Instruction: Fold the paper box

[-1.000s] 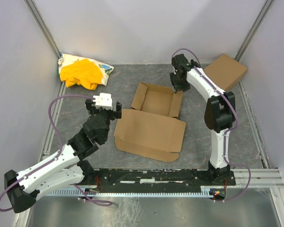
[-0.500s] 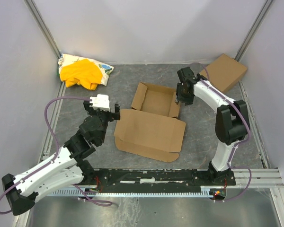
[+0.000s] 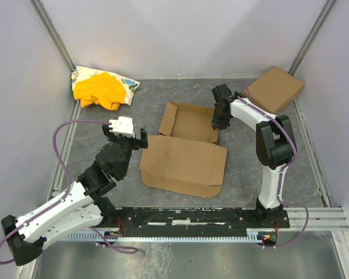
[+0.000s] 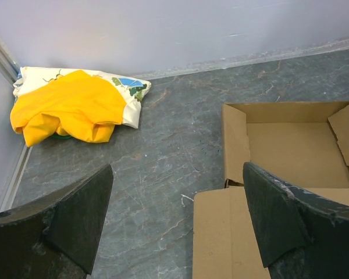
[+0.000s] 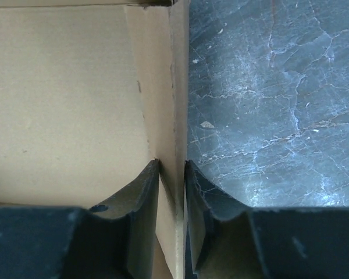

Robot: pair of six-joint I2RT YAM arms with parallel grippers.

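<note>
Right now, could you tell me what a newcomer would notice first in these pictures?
The half-folded paper box lies central, tray open and lid flat on the near side, with the right end effector pinching its right wall. The bright yellow-and-white cloth bundle sits in the far left corner, while the left end effector hovers open beside the box's left edge.

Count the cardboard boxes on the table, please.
2. The paper box lies open in the middle, its right wall pinched by the right gripper; the closed cardboard box sits in the far-right corner. None seems hidden.
</note>
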